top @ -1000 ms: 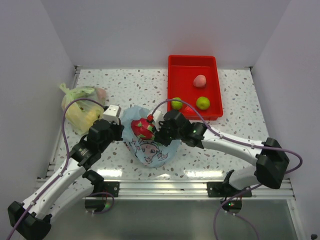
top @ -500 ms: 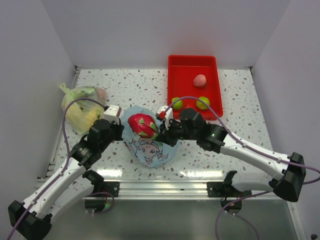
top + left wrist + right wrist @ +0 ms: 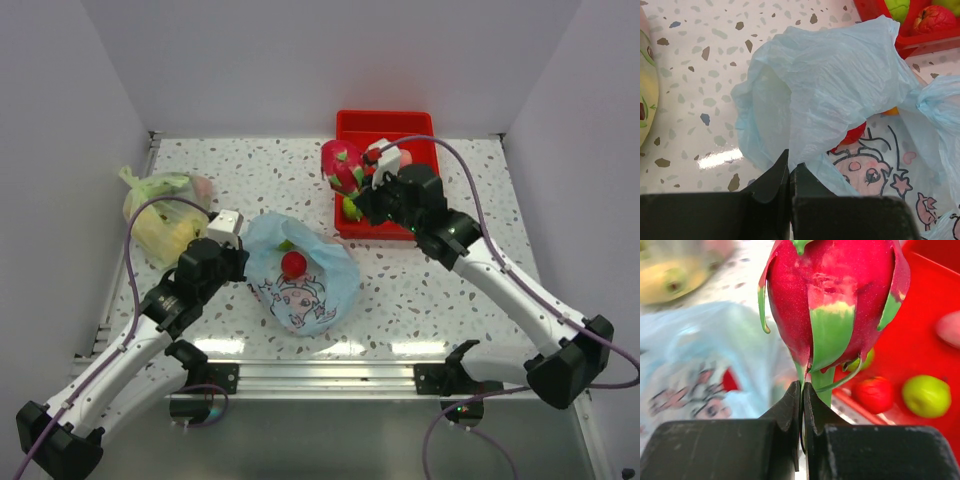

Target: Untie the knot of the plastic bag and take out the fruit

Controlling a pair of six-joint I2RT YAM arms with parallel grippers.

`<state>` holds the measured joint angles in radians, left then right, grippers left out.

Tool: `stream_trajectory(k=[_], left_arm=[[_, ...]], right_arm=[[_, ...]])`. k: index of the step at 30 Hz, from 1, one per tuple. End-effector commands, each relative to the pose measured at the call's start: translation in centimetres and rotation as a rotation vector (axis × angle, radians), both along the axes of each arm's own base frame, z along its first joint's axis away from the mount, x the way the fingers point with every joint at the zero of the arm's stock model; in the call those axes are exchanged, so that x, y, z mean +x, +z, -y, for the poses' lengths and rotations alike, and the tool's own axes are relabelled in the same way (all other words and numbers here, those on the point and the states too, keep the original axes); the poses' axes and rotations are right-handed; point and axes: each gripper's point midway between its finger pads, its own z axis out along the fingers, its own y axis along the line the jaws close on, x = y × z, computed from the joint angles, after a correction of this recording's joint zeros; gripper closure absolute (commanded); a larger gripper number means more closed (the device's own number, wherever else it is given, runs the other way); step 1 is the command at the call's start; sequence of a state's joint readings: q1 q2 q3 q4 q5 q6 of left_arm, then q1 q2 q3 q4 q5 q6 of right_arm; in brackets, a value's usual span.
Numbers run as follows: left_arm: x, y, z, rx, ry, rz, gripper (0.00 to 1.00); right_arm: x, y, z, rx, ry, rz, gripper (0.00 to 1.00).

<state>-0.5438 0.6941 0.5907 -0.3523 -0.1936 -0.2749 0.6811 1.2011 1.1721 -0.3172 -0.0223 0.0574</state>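
The light blue plastic bag [image 3: 305,285] with the cartoon girl's face lies open on the table; I see no tied knot. A red fruit [image 3: 293,264] shows in its mouth. My left gripper [image 3: 238,262] is shut on the bag's left edge, and the wrist view shows the film [image 3: 825,90] pinched between the jaws of that gripper [image 3: 790,167]. My right gripper [image 3: 362,188] is shut on a green leaf of the pink dragon fruit [image 3: 341,165] and holds it in the air over the red tray's left rim. In the right wrist view the dragon fruit [image 3: 835,300] hangs above the gripper [image 3: 802,390].
The red tray [image 3: 425,228] at the back right holds a pinkish peach [image 3: 950,327], two green fruits [image 3: 926,395] and a red fruit [image 3: 874,394]. A yellow-green bag [image 3: 160,210] with yellow fruit lies at the left. White walls enclose the table.
My right gripper has lifted the dragon fruit out of the blue bag and carried it back and right to the tray's left rim. A red fruit now shows in the bag. The left arm has not moved.
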Motion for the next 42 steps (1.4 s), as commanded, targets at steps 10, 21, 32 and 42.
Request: stream_trajectory(k=[10,21,32,42], left_arm=[[0.6,1.6,0.4,-0.024,-0.017,0.062,1.00],[0.6,1.5,0.5,-0.023,-0.025,0.060,1.00],[0.5,1.6,0.6,-0.025,-0.032,0.065,1.00],[0.5,1.5,0.5,-0.023,-0.026,0.063,1.00]], right_arm=[[17.5,-5.2,8.9,0.043,-0.454,-0.126,1.00],[22.9,-8.4,8.5,0.023,-0.491,-0.195,0.21],[13.8,-3.0,2.0,0.009,-0.240,-0.098,0.07],[2.0,-1.4,-5.8,0.073,0.030,-0.063,0.07]])
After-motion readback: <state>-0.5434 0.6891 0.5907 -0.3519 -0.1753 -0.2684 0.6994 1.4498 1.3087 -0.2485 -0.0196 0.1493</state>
